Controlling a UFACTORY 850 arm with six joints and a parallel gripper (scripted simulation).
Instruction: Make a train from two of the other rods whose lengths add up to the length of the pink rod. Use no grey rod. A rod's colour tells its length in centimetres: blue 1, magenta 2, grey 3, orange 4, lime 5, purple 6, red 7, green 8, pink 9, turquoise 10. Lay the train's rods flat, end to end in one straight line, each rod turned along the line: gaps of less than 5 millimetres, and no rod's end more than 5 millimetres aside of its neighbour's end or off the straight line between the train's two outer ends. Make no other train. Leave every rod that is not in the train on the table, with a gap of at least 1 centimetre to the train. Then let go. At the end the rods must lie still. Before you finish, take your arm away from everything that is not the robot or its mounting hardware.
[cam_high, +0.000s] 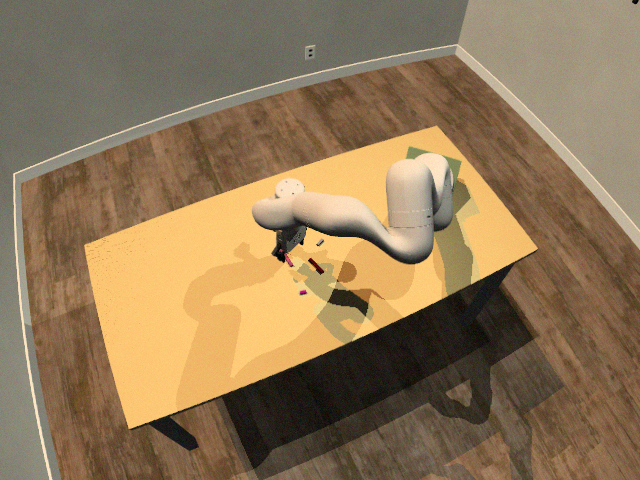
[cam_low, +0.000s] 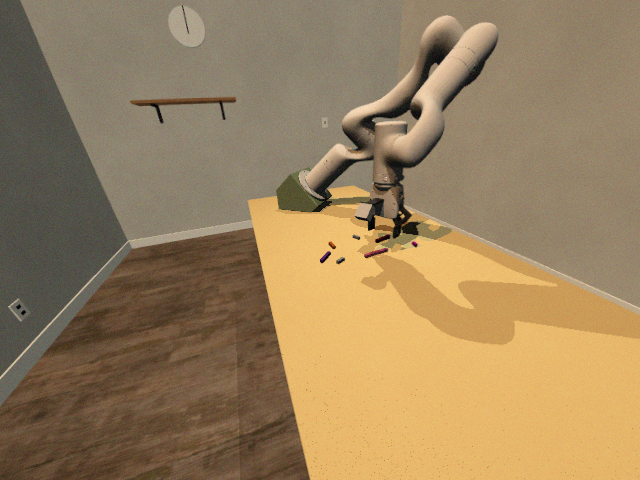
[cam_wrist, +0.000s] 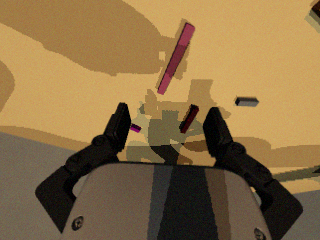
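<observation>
My gripper is open and empty, pointing down just above the table. In the wrist view the dark red rod lies on the table between the fingers, closer to the right finger. The long pink rod lies beyond the fingers, apart from the red rod. The short magenta rod lies by the left finger. In the exterior view the gripper hangs over the red rod, with the pink rod in front of it and the magenta rod to the right.
A grey rod lies right of the fingers. To the left in the exterior view lie an orange rod, a purple rod and two grey rods. The arm's green base stands at the table's far end.
</observation>
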